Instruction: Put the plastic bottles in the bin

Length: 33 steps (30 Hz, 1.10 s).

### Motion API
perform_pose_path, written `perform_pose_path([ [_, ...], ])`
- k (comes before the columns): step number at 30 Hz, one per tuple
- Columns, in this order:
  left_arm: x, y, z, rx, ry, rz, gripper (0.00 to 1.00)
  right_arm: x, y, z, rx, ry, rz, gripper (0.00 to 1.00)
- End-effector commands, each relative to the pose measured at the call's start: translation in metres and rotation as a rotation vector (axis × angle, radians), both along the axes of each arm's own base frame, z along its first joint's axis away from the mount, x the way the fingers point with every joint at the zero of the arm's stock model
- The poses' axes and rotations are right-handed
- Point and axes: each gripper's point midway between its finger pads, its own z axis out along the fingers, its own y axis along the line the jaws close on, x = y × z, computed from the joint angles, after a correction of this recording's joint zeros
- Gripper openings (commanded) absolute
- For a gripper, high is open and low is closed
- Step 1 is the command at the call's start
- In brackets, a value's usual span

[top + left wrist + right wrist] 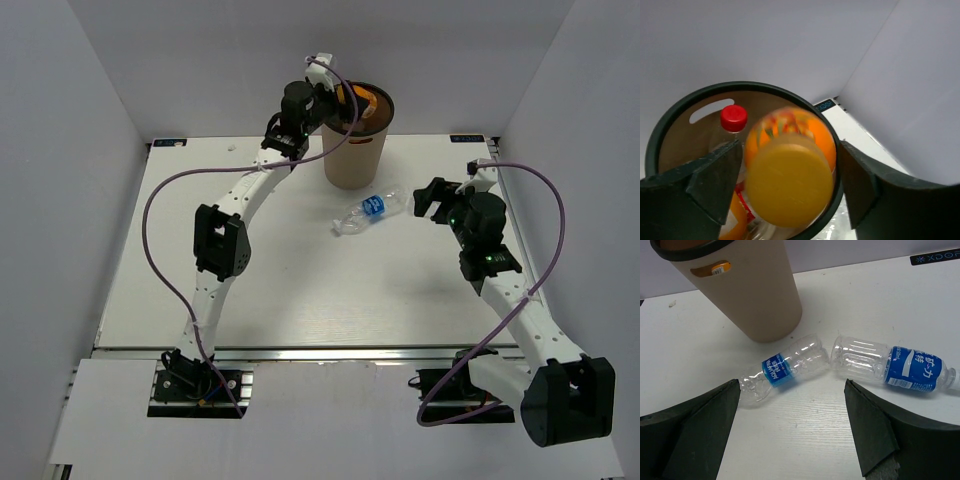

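The tan bin [355,160] stands at the back of the table. My left gripper [335,95] hangs over its mouth, jaws open. A short orange juice bottle [790,175], blurred, sits between the fingers without touching them, above the dark rim [670,115]. Inside the bin are a red-capped clear bottle [733,118] and another orange one [735,220]. My right gripper [432,198] is open and empty, well above the table. In front of it lie a clear blue-labelled bottle [782,369] and a second one [890,365]. In the top view I make out one [372,207].
White walls close in the table on the left, back and right. The bin [755,295] stands just beyond the lying bottles in the right wrist view. Purple cables loop beside both arms.
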Motion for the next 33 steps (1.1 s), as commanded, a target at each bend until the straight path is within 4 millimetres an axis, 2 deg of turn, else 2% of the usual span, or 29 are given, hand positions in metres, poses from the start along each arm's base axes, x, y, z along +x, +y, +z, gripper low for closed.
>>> perform_pose_path([
  [1,-0.011,0.024,0.068,-0.033,-0.118,0.088,0.89,0.0,-0.008,0.006,-0.021,-0.022,-0.022,0.89],
  [3,-0.015,0.025,0.075,-0.029,-0.121,0.089,0.98,0.001,-0.008,0.004,-0.03,-0.007,-0.022,0.89],
  [9,-0.036,0.028,0.103,-0.01,-0.16,0.055,0.98,0.007,-0.008,-0.005,-0.042,0.05,-0.024,0.89],
  [10,-0.038,0.03,0.107,-0.007,-0.163,0.062,0.98,0.008,-0.01,-0.005,-0.048,0.051,-0.031,0.89],
  [11,-0.039,0.033,0.101,0.017,-0.145,0.07,0.98,0.008,-0.014,-0.005,-0.057,0.051,-0.049,0.89],
  [13,-0.043,0.042,0.103,0.038,-0.123,0.104,0.98,0.012,-0.019,-0.003,-0.126,0.041,-0.041,0.89],
  [14,-0.053,0.049,0.11,0.055,-0.128,0.115,0.98,0.012,-0.011,-0.003,-0.17,0.041,0.04,0.89],
  [15,-0.058,0.054,0.108,0.073,-0.114,0.123,0.98,0.017,-0.009,-0.011,-0.229,0.068,0.085,0.89],
  [16,-0.064,0.061,0.111,0.082,-0.11,0.142,0.98,0.024,-0.016,-0.004,-0.322,0.061,0.114,0.89],
  [17,-0.083,0.074,0.134,0.086,-0.146,0.153,0.98,0.029,-0.018,-0.005,-0.355,0.072,0.144,0.89],
  [18,-0.088,0.08,0.106,0.134,-0.092,0.164,0.98,0.038,-0.019,-0.02,-0.39,0.118,0.183,0.89],
  [19,-0.093,0.093,0.101,0.149,-0.077,0.209,0.98,0.048,-0.029,-0.013,-0.486,0.107,0.222,0.89],
  [20,-0.119,0.111,0.123,0.131,-0.11,0.235,0.98,0.046,-0.025,-0.026,-0.509,0.14,0.308,0.89],
  [21,-0.121,0.123,0.07,0.178,-0.039,0.28,0.98,0.052,-0.024,-0.046,-0.539,0.173,0.372,0.89],
  [22,-0.132,0.134,0.056,0.183,-0.028,0.304,0.98,0.056,-0.029,-0.055,-0.565,0.19,0.409,0.89],
  [23,-0.14,0.148,0.046,0.171,-0.029,0.345,0.98,0.059,-0.029,-0.052,-0.614,0.198,0.473,0.89],
  [24,-0.159,0.164,0.025,0.167,-0.018,0.365,0.98,0.065,-0.03,-0.074,-0.622,0.264,0.521,0.89],
  [26,-0.173,0.185,0.007,0.139,0.037,0.422,0.98,0.072,-0.034,-0.084,-0.656,0.327,0.571,0.89],
  [27,-0.185,0.2,-0.011,0.141,0.081,0.452,0.98,0.078,-0.036,-0.093,-0.683,0.388,0.626,0.89],
  [30,-0.2,0.22,-0.026,0.106,0.115,0.494,0.98,0.093,-0.044,-0.107,-0.708,0.498,0.67,0.9],
  [31,-0.204,0.225,-0.044,0.126,0.144,0.502,0.98,0.098,-0.048,-0.111,-0.727,0.525,0.656,0.89],
  [32,-0.204,0.232,-0.051,0.138,0.156,0.526,0.98,0.11,-0.052,-0.115,-0.739,0.536,0.643,0.89],
  [33,-0.205,0.236,-0.056,0.146,0.161,0.535,0.98,0.111,-0.055,-0.12,-0.743,0.56,0.64,0.89],
])
